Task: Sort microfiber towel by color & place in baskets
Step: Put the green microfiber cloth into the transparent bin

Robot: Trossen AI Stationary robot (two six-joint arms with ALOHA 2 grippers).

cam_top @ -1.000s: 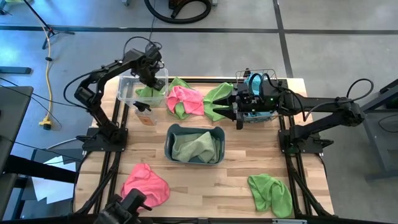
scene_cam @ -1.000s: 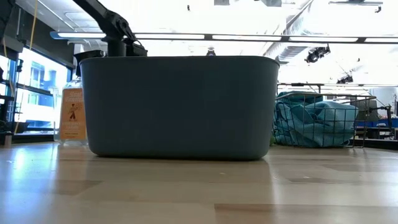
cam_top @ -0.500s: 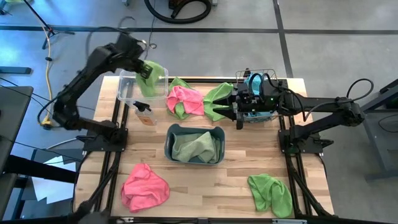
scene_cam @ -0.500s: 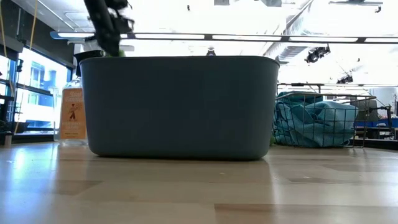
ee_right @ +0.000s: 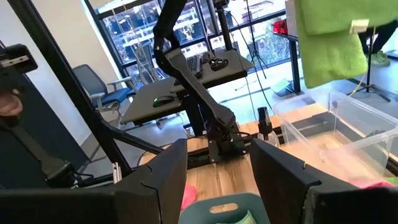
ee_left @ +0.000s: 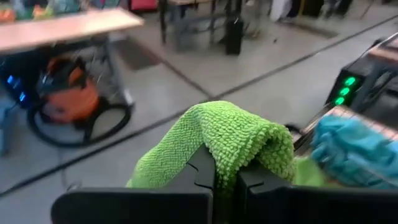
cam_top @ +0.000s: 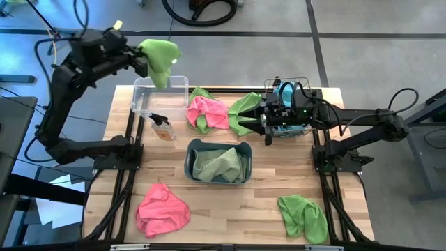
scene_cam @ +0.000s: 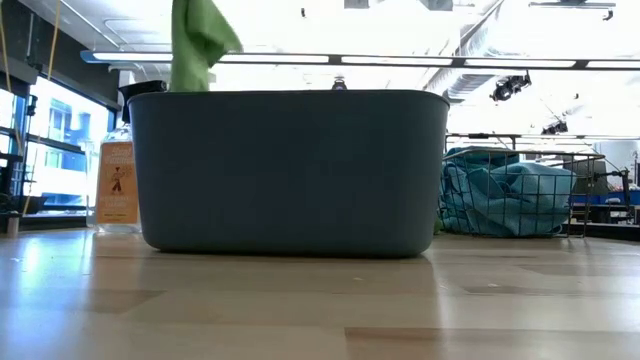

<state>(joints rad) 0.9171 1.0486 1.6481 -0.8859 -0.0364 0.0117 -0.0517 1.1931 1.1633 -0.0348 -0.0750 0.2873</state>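
Observation:
My left gripper (cam_top: pixel 145 64) is raised above the far left corner of the table, shut on a green microfiber towel (cam_top: pixel 162 54). The towel hangs over the clear plastic bin (cam_top: pixel 143 104) and shows high in the low view (scene_cam: pixel 195 45). The grey-blue tub (cam_top: pixel 240 150) sits mid-table with a green towel lying inside. The dark wire-mesh basket (cam_top: pixel 304 89) at the far right holds teal towels. My right gripper (cam_top: pixel 263 127) is open beside that basket, near a pile of pink and green towels (cam_top: pixel 212 113). My left gripper pinches a bunched fold of the green towel (ee_left: pixel 233 146) between its two fingers (ee_left: pixel 202 174). The fingers come roughly level from the table's left. The towel bulges over the fingertips, is lifted clear of the bin, and hangs slack below the gripper.
A spray bottle (cam_top: pixel 162 127) stands next to the clear bin. A pink towel (cam_top: pixel 162 209) lies at the near left and a green towel (cam_top: pixel 303 217) at the near right. Bare wood shows between them in front of the tub.
My left gripper has risen from inside the clear bin, up and toward the far left, carrying the green towel. The towel lay in the bin a second ago and now hangs clear above it.

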